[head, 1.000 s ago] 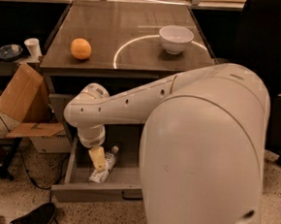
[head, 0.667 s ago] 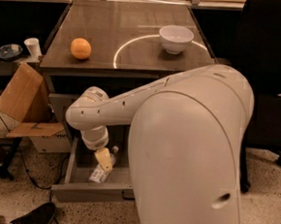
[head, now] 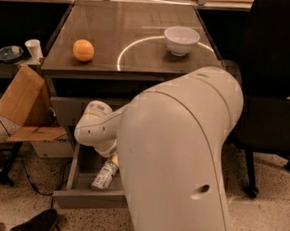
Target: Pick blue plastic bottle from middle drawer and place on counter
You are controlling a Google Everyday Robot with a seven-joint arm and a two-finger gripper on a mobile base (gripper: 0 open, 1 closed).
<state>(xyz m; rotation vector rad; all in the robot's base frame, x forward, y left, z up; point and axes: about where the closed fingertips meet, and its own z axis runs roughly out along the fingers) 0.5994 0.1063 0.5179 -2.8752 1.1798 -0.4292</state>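
Observation:
The middle drawer (head: 83, 169) is pulled open below the counter (head: 142, 27), its low front panel towards me. The blue plastic bottle (head: 104, 175) lies on the drawer floor, slanted, near the right part that I can see. My gripper (head: 114, 160) reaches down into the drawer just above the bottle's upper end. It is mostly hidden behind my white arm (head: 181, 165), and only a yellowish tip shows. I cannot tell whether it touches the bottle.
An orange (head: 83, 50) and a white bowl (head: 181, 40) sit on the counter. A white paper cup (head: 34, 48) stands on a low shelf at left, above a cardboard box (head: 20, 102). A black chair (head: 277, 98) stands at right. Shoes (head: 31, 224) lie on the floor.
My arm has swung left and now covers more of the drawer. The gripper has shifted right and slid behind the arm. The bottle still lies in the drawer.

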